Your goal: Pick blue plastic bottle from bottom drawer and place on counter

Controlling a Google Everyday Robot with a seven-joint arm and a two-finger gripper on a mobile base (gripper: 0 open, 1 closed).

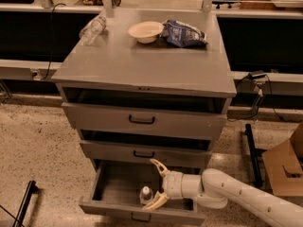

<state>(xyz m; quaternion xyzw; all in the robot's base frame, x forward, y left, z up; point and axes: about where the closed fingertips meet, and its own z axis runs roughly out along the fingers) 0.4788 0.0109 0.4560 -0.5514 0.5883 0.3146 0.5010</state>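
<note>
The gripper (155, 185) reaches into the pulled-out bottom drawer (110, 189). Its two fingers are spread wide, ready to go around the blue plastic bottle (146, 194) standing just beside them.

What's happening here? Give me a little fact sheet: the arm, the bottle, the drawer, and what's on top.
Gripper: gripper open, reaching into the drawer from the right
Bottle: blue plastic bottle upright, white cap up, close to the lower finger, not gripped
Drawer: bottom drawer pulled out
Counter: counter holds a white bowl, a blue bag and a clear bottle lying at the back left
Progress: bottle not yet lifted
</note>
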